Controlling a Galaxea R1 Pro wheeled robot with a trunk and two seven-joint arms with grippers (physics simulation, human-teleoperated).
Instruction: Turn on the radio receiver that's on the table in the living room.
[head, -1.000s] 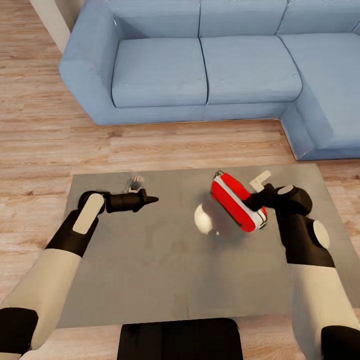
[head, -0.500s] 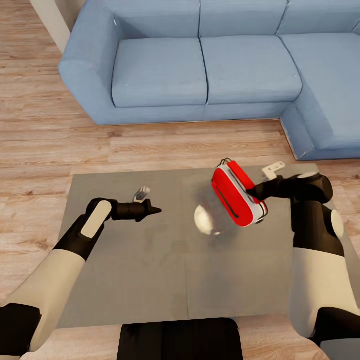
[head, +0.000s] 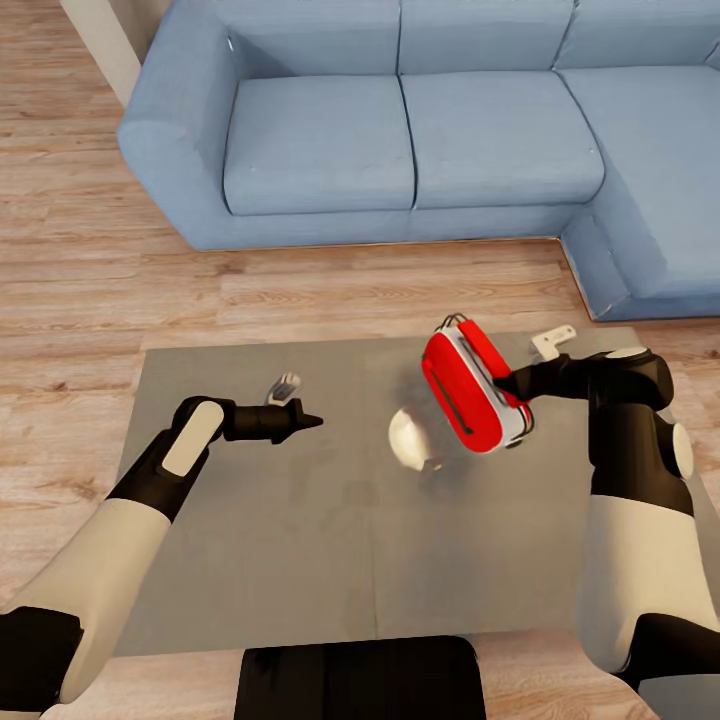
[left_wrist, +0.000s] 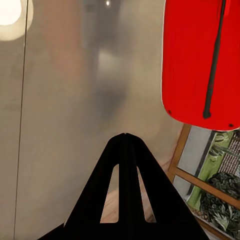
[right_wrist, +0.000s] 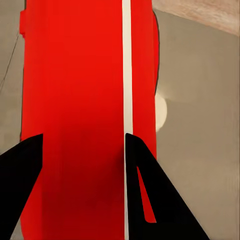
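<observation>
The red radio receiver (head: 465, 392) hangs tilted above the glossy grey table (head: 300, 560), its white band and wire handle showing. My right gripper (head: 507, 384) is shut on its side; in the right wrist view the red body (right_wrist: 75, 90) sits between the two dark fingers (right_wrist: 150, 195). My left gripper (head: 308, 421) is shut with nothing in it, hovering over the table's left half, well apart from the radio. In the left wrist view its closed fingertips (left_wrist: 125, 137) point toward the radio's red face (left_wrist: 192, 60) with the dark slot.
The light-blue L-shaped sofa (head: 400, 130) stands beyond the table across a strip of wooden floor (head: 300, 290). A bright round reflection (head: 408, 438) shines on the tabletop under the radio. My dark base (head: 360, 675) meets the table's near edge.
My right arm has swung its wrist outward to the right and raised the radio a little, turning it more upright. The left gripper has shifted slightly lower and to the right.
</observation>
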